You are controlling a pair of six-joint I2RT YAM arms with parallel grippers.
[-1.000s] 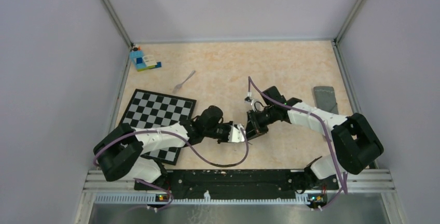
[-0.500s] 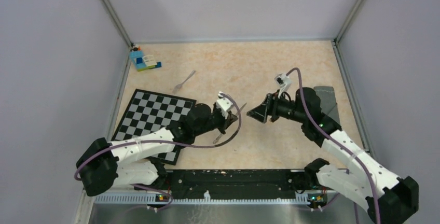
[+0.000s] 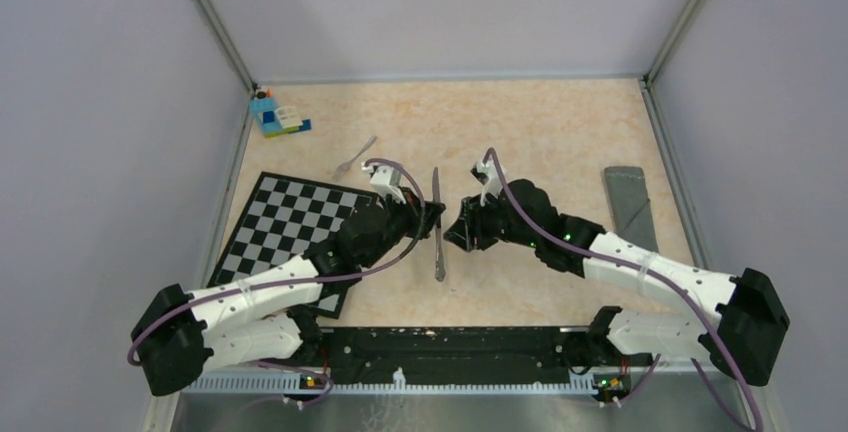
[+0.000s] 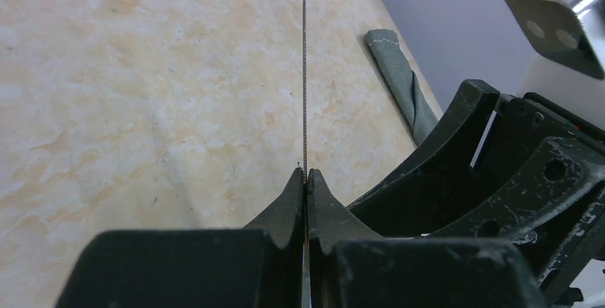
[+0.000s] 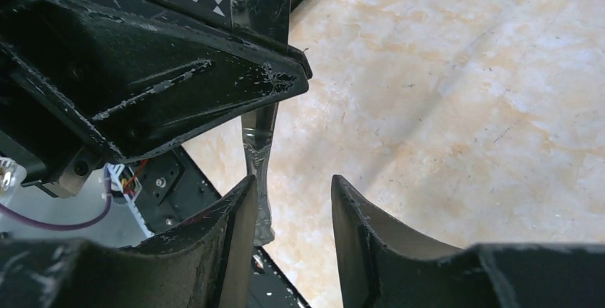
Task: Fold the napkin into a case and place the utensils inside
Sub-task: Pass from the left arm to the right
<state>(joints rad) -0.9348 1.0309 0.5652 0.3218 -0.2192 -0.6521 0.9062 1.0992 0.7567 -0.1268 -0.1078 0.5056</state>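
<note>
Near the middle of the beige marbled tabletop (image 3: 560,132), the left hand (image 3: 428,220) has its two black fingers pressed together on a silver metal table knife (image 3: 437,192) and holds it up off the surface. From above, the knife runs almost straight away from the arm bases. Its blade points toward the far wall and its handle toward the near edge, and the grip falls about halfway along. In the left wrist view, that hand (image 4: 305,178) pinches the knife (image 4: 304,87) so that the serrated blade shows edge-on, a thin line rising from between the fingertips.

Just to its right, the right hand (image 3: 462,228) faces the left one at close range. Its fingers are spread apart and grip nothing. Its own camera shows the hand (image 5: 291,201) with a clear gap between the fingers (image 5: 235,215). The knife's patterned handle (image 5: 258,158) hangs just beside one of them, below the black body of the left hand (image 5: 143,73).

A dark grey cloth strip (image 3: 628,197), folded narrow, lies flat by the right edge of the tabletop, well apart from both hands. A small silver metal fork (image 3: 355,157) lies on the bare surface just beyond the far corner of a black-and-white checkered mat (image 3: 295,222). A blue toy-brick block (image 3: 275,115) sits in the far left corner.
</note>
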